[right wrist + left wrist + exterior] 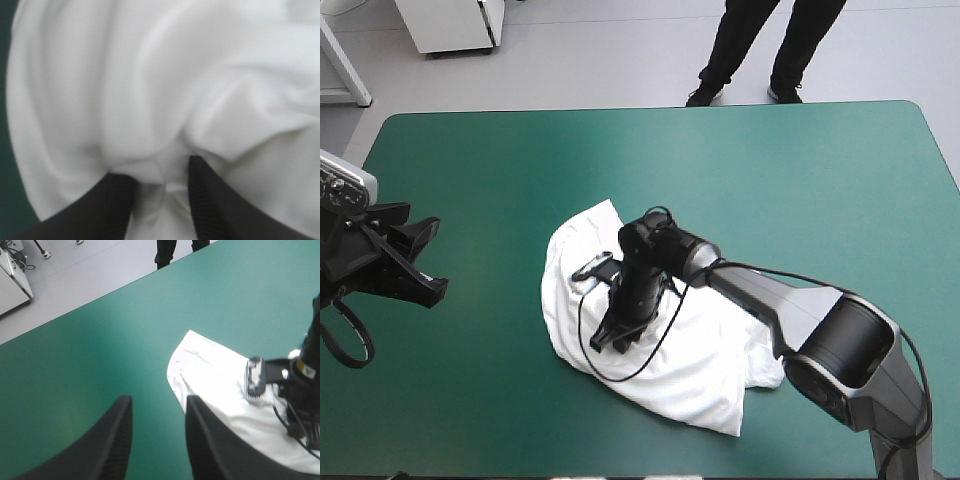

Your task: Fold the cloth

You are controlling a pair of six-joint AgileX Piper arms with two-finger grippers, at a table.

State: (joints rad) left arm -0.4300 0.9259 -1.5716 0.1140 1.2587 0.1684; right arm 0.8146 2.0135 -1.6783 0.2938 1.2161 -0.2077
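Note:
The white T-shirt (692, 372) lies as a crumpled heap in the middle of the teal-green table. My right gripper (613, 343) points down into its left half. In the right wrist view its black fingers (210, 200) stand apart, pressed into the T-shirt (160, 75), and a ridge of fabric is bunched between them. My left gripper (428, 260) hovers over bare cover near the table's left edge, well clear of the heap. It is open and holds nothing (159, 400). The T-shirt's near corner (200, 355) lies ahead of it and to one side.
The teal-green cover (800, 170) surrounds the heap on all sides, with wide bare stretches toward the far edge and the left. The right arm reaches across the T-shirt from the near right corner.

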